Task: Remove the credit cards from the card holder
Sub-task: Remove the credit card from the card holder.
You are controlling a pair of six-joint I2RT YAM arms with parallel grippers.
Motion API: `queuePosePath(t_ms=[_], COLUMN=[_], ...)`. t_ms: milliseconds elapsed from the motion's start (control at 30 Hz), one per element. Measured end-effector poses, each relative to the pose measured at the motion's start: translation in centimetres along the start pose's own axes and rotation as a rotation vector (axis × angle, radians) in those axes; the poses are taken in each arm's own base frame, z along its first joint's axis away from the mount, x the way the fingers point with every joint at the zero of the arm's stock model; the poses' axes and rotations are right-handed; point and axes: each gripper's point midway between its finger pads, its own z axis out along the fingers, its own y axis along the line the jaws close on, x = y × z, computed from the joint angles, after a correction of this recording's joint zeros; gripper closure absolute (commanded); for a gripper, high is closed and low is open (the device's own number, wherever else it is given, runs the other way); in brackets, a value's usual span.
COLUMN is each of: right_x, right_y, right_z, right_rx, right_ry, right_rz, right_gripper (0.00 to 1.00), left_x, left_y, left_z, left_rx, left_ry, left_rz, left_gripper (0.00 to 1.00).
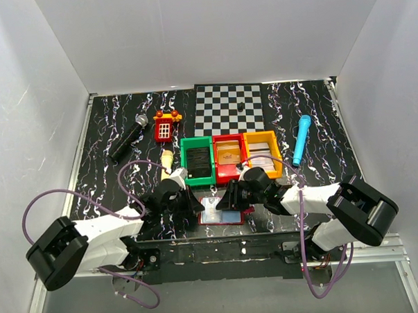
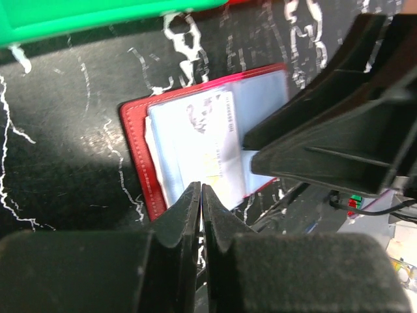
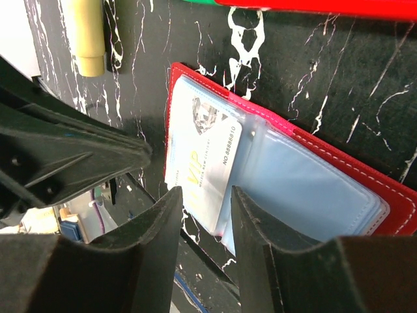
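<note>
Now, at the near edge of the table [image 1: 318, 124] the open card holder [image 1: 222, 210] lies between both arms, so the left gripper [image 2: 200, 195], shut and empty, should pin its cover while the right gripper [image 3: 205, 192], jaws apart astride the pale credit card [image 3: 205, 153], pinches squarely and slides it out.

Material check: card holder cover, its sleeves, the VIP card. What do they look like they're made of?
The card holder cover is probably leather or leatherette: red, fairly matte, with pale stitching along the edge. The sleeves look like soft clear plastic: glossy, with bluish glare and creases. The VIP card is likely rigid plastic, with a flat, smooth, white printed face.
</note>
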Motion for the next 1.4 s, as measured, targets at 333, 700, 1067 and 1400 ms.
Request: queuePosePath(t_ms=[333,700,1067,1400], right_x=[-0.1,-0.1,0.3,0.4], right_y=[0.3,0.3,0.0,0.0], right_z=[-0.1,0.1,0.4,0.6], right_rx=[-0.008,-0.016,-0.007,-0.008], right_ry=[-0.006,-0.002,0.019,0.031], right_rz=[0.001,0.000,0.006,0.008], right_gripper=[0.57,0.57,0.57,0.59], left_x=[-1.2,-0.2,0.1,0.6], left_y=[-1.4,-0.4,-0.3,0.1], left_z=[-0.4,0.8,1.0,1.1], left_rx=[0.039,0.014,0.022,0.024], left_ry=[-0.037,0.008,0.014,0.017], left_rz=[0.019,0.008,0.000,-0.024], left_gripper=[1.00,1.00,1.00,1.00])
